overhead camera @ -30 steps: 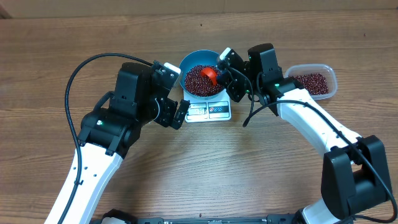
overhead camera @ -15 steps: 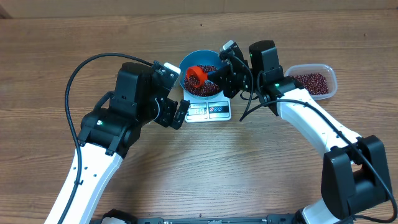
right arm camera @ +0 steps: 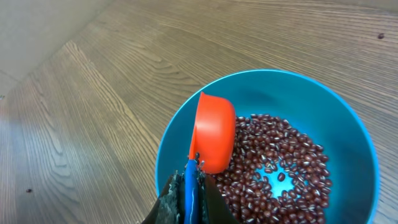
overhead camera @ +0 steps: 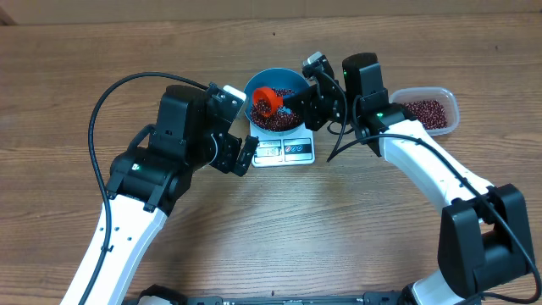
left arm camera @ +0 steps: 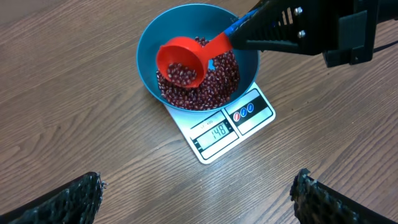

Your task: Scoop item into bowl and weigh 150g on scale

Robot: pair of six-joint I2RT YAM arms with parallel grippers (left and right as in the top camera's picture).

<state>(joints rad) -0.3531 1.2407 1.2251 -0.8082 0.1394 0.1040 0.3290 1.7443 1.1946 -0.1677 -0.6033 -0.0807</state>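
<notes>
The light blue bowl (overhead camera: 254, 86) (left arm camera: 152, 43) (right arm camera: 348, 124) sits on the white scale (overhead camera: 284, 152) (left arm camera: 245, 121), whose display reads 148. Dark red beans (overhead camera: 284, 120) (left arm camera: 217, 81) (right arm camera: 280, 174) cover the bowl's bottom. My right gripper (overhead camera: 306, 100) (right arm camera: 191, 199) is shut on the blue handle of an orange-red scoop (overhead camera: 266, 102) (left arm camera: 180, 62) (right arm camera: 214, 134). The scoop hangs over the bowl's left side, tilted, with some beans in its cup. My left gripper (overhead camera: 247, 154) (left arm camera: 199, 193) is open just left of the scale, nothing between its fingers.
A clear plastic tub (overhead camera: 451, 114) holding more beans stands to the right of the bowl, behind my right arm. Black cables loop off both arms over the wooden table (overhead camera: 279, 229).
My right gripper has lifted the scoop out of the beans and carried it left across the bowl, turning it. The left arm has not moved.
</notes>
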